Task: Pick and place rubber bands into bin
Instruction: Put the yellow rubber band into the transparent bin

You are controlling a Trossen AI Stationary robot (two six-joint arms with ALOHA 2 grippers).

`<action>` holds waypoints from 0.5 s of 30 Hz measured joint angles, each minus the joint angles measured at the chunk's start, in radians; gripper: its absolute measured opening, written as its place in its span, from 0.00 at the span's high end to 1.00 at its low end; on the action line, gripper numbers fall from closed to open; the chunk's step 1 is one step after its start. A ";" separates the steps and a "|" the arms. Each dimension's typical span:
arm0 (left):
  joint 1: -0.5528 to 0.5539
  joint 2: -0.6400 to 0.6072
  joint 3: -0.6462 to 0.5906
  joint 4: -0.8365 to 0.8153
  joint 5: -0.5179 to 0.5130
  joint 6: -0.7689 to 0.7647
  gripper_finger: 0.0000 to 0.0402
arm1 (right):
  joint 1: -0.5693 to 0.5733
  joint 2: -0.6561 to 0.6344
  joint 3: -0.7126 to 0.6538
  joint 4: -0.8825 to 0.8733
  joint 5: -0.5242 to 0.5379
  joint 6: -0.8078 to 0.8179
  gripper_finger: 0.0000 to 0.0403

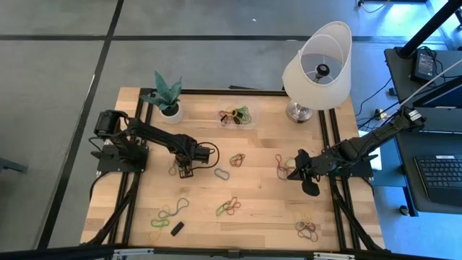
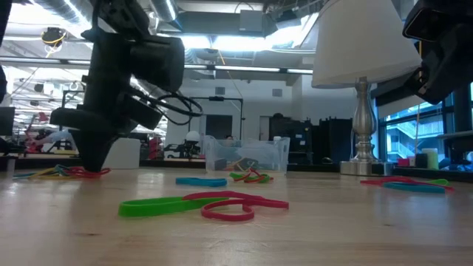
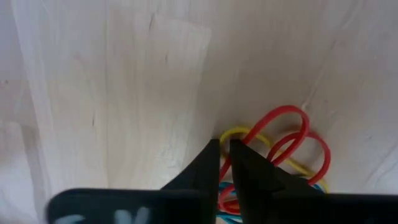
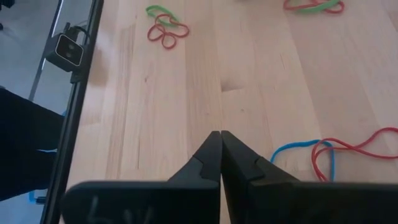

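Rubber bands lie in small clusters across the wooden table [image 1: 253,217]; one green and red cluster [image 2: 199,205] lies near the front. The clear bin [image 1: 238,115] stands near the far edge with several bands inside. My left gripper [image 1: 184,170] points down at a red, yellow and blue cluster [image 3: 286,149], its tips at the table [image 2: 92,166], shut on bands there. My right gripper [image 4: 221,135] is shut and hovers over bare wood beside a blue and red cluster [image 4: 317,155] on the table's right part [image 1: 283,165]. My left gripper comes from above, pointing down. Its fingertips [image 3: 239,149] close on the near edge of the cluster, where a yellow loop [image 3: 233,132] and a red strand [image 3: 225,167] pass through the narrow gap between them. The bands lie flat on the table.
A white-shaded lamp [image 1: 317,65] stands at the far right and a white plant pot [image 1: 171,110] at the far left. A small black block [image 1: 177,228] lies near the front edge. A lone blue loop [image 1: 220,174] lies mid-table. More clusters [image 1: 309,227] lie near the front right.
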 joint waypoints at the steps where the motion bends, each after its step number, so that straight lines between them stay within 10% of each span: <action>1: 0.000 -0.007 0.000 0.000 0.004 -0.003 0.95 | 0.000 0.000 0.000 0.001 0.000 0.000 0.99; 15: -0.002 -0.199 0.062 -0.030 0.025 -0.117 1.00 | 0.000 0.000 0.000 0.009 0.000 -0.004 0.99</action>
